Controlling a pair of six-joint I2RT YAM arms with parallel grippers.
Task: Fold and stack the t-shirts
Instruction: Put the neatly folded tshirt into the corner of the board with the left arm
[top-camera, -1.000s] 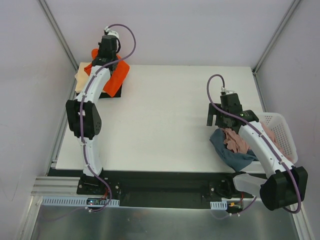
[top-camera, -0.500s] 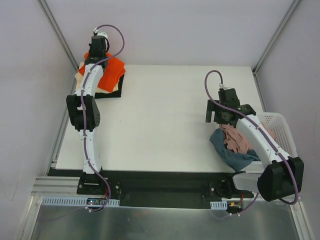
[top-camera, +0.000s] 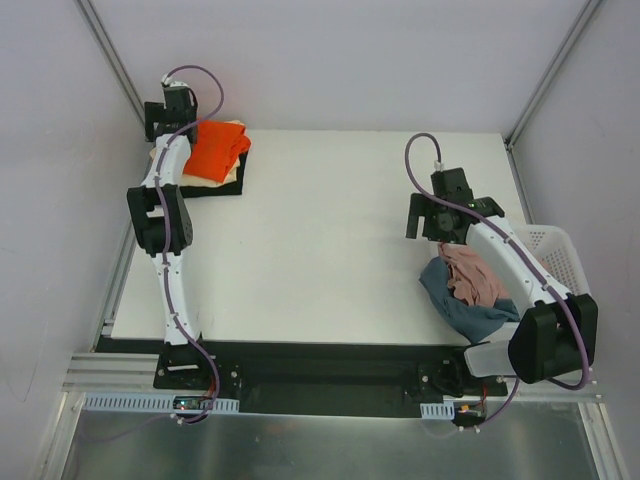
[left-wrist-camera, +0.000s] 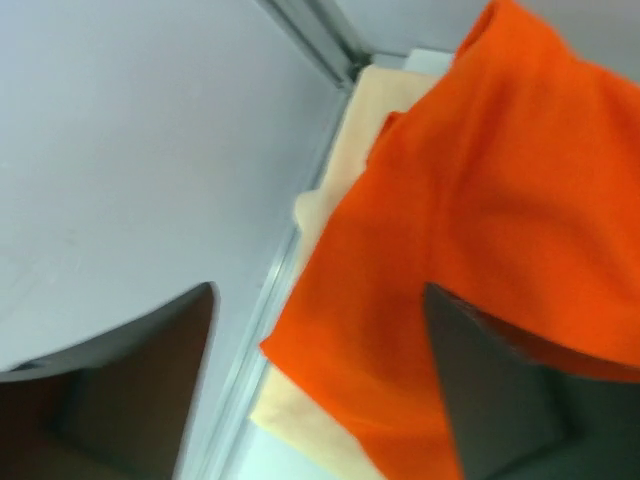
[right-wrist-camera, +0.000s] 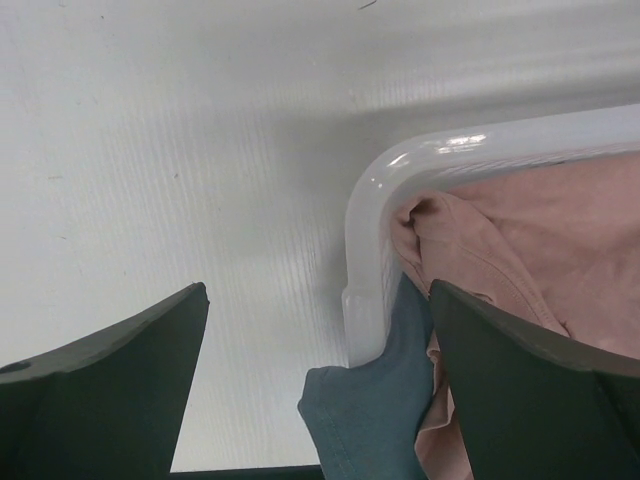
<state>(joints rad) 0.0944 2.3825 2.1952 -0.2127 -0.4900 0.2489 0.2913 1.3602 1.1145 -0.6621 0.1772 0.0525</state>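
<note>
Jaws on both arms gape empty. The left gripper (top-camera: 168, 108) hangs by the orange shirt (top-camera: 216, 148), seemingly folded on the cream shirt (top-camera: 224, 178) (far-left corner); the right gripper (right-wrist-camera: 318, 300) hovers over the pink shirt (top-camera: 468, 280) spilling from the basket (top-camera: 560, 250). Limp, probably light cloth: pinch a bunched ridge.

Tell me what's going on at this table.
The left gripper stands open by a folded orange-red t-shirt that tops a pale cream shirt and a black shirt. The right gripper hangs open over the rim of the white plastic lattice basket, where a crumpled pink shirt and a dusty blue shirt spill out.
</note>
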